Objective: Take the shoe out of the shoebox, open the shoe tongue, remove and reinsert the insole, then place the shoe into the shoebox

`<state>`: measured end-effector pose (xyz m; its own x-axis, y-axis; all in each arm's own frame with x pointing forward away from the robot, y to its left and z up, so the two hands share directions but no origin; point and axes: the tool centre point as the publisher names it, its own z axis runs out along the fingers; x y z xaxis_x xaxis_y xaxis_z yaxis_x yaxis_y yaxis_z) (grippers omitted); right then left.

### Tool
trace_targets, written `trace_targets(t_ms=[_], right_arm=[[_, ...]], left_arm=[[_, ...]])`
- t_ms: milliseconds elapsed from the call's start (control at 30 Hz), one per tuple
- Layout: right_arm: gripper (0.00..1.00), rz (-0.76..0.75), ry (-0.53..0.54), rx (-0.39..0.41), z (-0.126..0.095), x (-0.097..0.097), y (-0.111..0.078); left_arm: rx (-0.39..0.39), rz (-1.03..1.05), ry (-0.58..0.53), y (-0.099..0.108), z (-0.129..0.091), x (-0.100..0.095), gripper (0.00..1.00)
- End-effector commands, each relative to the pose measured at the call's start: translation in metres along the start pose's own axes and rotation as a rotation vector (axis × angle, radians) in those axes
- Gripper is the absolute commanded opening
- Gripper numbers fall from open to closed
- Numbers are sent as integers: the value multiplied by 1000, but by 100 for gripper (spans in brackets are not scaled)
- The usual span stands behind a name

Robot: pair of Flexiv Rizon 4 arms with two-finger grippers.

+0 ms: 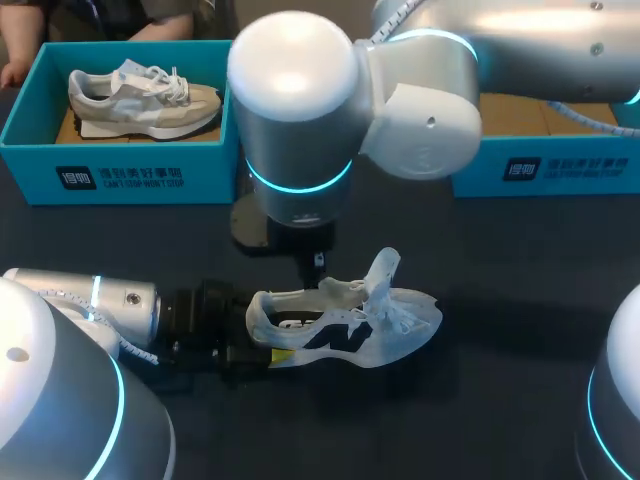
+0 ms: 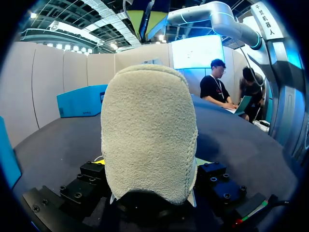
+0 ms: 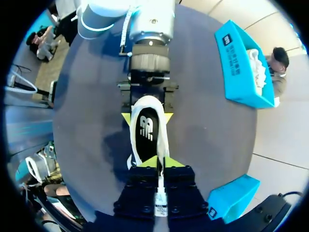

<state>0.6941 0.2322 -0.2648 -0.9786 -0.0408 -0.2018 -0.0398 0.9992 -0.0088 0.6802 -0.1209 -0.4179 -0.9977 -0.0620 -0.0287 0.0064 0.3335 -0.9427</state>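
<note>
A pale mesh shoe [image 1: 395,330] with a dark side logo lies on the dark table, toe to the right and tongue [image 1: 385,268] standing up. My left gripper [image 1: 268,332] is shut on its heel from both sides; the suede heel [image 2: 147,130] fills the left wrist view. From above, my right gripper [image 3: 161,163] reaches down above the shoe's opening. Its yellow tips are nearly shut together above the front end of the black insole [image 3: 146,129]. In the head view the right gripper [image 1: 319,275] hangs just over the collar.
A teal shoebox [image 1: 120,170] at the back left holds a second grey shoe [image 1: 140,100]. Another teal box [image 1: 545,170] stands at the back right. A person's hand [image 1: 12,72] lies by the left box's far corner. My right arm's big joint [image 1: 300,110] hangs over the table's middle.
</note>
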Motion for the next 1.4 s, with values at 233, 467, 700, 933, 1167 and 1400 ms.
trace_targets(t_ms=[233, 467, 700, 933, 1167, 1400], right_arm=[[0, 25, 98, -48, 47, 9, -8], [0, 25, 98, -48, 47, 9, -8], [0, 25, 98, -48, 47, 9, -8], [0, 25, 98, -48, 47, 9, -8], [0, -5, 24, -69, 60, 15, -17], [0, -2, 70, -17, 78, 15, -23]], left_arm=[[-5, -1, 2, 3, 1, -2, 0], [-5, -1, 2, 3, 1, -2, 0], [-5, -1, 2, 3, 1, -2, 0], [-5, -1, 2, 3, 1, -2, 0], [-5, -1, 2, 3, 1, -2, 0], [-5, -1, 2, 3, 1, -2, 0]])
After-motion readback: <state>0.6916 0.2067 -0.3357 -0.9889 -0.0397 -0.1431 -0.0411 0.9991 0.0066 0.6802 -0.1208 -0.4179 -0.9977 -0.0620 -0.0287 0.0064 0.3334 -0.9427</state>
